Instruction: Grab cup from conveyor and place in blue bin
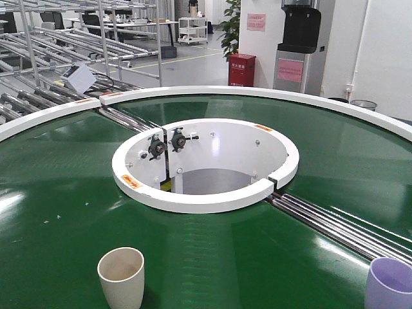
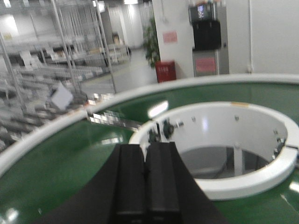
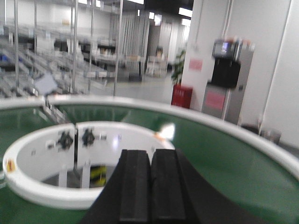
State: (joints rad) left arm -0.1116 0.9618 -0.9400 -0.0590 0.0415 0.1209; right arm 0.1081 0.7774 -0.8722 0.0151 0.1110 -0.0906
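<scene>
The left gripper (image 2: 145,148) and right gripper (image 3: 151,153) have fingers pressed together, holding nothing; ahead of them sits the conveyor (image 1: 58,212) with its white ring (image 1: 206,205); a cream cup (image 1: 121,277) stands on the green belt; the pink wall sign (image 1: 255,22) is too small to read.

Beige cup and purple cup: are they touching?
Apart. The front view shows the beige cup and the purple cup standing with a broad stretch of bare conveyor between them.

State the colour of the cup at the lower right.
The cup is pale lilac, seen only in the exterior front view.
</scene>
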